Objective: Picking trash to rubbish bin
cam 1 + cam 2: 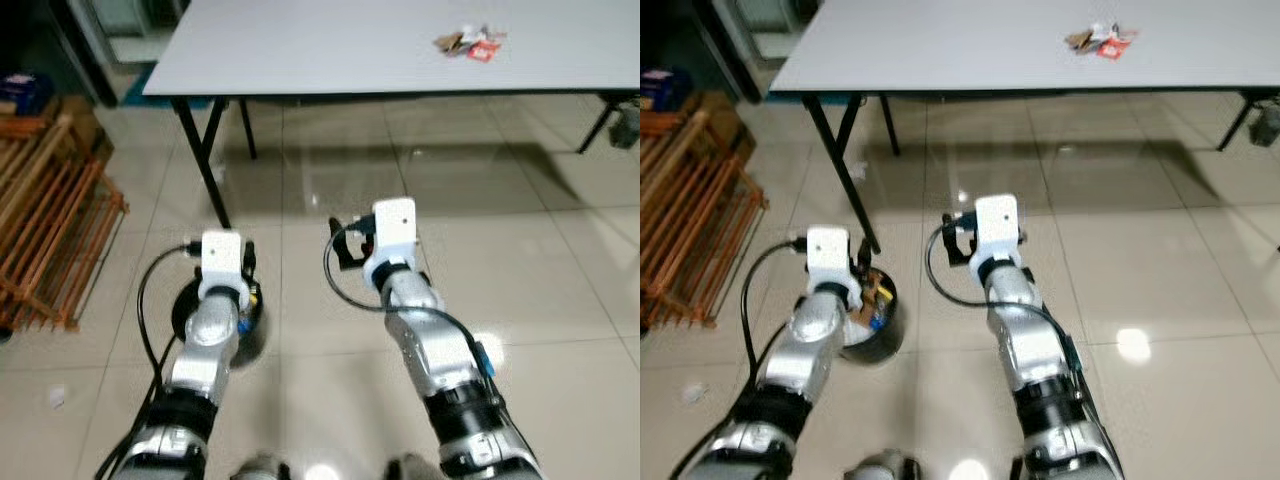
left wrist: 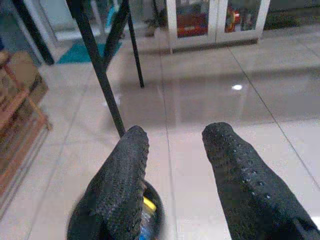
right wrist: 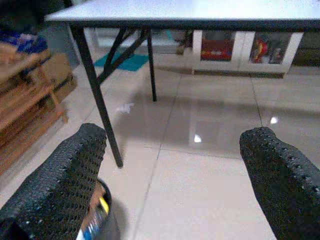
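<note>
Near the tabletop's front edge lies the trash (image 1: 470, 42). Left gripper (image 2: 175, 145), fingers spread, hangs over the black rubbish bin (image 1: 878, 322); right gripper (image 3: 172, 145) spread wide beside it.

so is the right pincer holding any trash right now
No, the right pincer is open with only bare floor between its fingers, while the trash lies up on the table.

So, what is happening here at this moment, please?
A humanoid robot stands on a tiled floor before a grey table. Both arms are held out low. The left gripper is open above a black rubbish bin that already has some trash inside. The right gripper is open too and holds nothing. A small pile of trash lies on the table, not yet picked up.
</note>
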You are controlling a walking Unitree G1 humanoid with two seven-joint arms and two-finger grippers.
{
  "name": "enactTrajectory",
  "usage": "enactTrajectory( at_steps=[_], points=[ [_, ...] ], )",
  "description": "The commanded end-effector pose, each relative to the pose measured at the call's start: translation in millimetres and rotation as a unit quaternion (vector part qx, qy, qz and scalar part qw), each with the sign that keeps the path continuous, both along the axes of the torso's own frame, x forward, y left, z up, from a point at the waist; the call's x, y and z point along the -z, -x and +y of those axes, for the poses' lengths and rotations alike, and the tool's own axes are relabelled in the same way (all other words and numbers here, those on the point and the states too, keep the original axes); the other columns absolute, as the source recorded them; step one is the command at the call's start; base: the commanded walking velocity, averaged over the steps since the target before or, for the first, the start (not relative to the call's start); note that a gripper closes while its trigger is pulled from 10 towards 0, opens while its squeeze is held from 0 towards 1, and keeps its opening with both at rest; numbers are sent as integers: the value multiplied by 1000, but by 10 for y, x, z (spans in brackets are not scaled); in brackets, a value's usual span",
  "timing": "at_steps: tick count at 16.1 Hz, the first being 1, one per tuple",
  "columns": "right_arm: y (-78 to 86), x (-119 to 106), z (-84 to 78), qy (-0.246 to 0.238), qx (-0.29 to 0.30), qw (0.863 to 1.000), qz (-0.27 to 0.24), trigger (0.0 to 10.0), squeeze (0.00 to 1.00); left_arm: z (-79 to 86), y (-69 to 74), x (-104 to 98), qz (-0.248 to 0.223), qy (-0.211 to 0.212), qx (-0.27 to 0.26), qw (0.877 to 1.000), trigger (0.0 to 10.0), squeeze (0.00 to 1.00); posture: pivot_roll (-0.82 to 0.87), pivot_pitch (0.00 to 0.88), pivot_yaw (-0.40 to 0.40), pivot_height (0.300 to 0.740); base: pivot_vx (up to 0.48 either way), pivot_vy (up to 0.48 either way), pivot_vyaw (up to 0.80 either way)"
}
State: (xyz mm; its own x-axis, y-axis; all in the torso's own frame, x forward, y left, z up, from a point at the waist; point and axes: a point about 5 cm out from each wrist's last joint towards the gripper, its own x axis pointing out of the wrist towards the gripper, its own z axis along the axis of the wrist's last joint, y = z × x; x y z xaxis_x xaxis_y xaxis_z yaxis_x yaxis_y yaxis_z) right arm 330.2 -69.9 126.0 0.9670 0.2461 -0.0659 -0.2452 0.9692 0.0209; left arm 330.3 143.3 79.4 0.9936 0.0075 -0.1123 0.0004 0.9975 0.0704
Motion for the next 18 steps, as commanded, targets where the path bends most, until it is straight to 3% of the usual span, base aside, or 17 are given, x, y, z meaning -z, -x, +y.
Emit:
enactTrajectory(
  at_steps=[1, 5, 14, 18],
  points=[
    [4, 7, 7, 13, -5, 1000, 3, 10000, 0, -14, 23, 42, 9, -6, 1, 1000, 10000, 0, 14, 108, 62, 740, 0, -480, 800],
    [-4, -7, -26, -2, 3, 1000, 5, 10000, 0, -21, 16, 47, 12, -5, -2, 1000, 10000, 0, 13, 121, 58, 740, 0, -480, 355],
    [-45, -31, -98, -17, 29, 999, 9, 10000, 0, -65, 31, -13, -10, 15, 11, 1000, 10000, 0, 15, 134, 57, 740, 0, 0, 0],
    [-52, -6, -107, -16, 33, 999, 21, 10000, 0, -127, 16, -88, -29, 1, 33, 999, 10000, 0, 15, 138, 57, 740, 406, 0, -600]
  ],
)
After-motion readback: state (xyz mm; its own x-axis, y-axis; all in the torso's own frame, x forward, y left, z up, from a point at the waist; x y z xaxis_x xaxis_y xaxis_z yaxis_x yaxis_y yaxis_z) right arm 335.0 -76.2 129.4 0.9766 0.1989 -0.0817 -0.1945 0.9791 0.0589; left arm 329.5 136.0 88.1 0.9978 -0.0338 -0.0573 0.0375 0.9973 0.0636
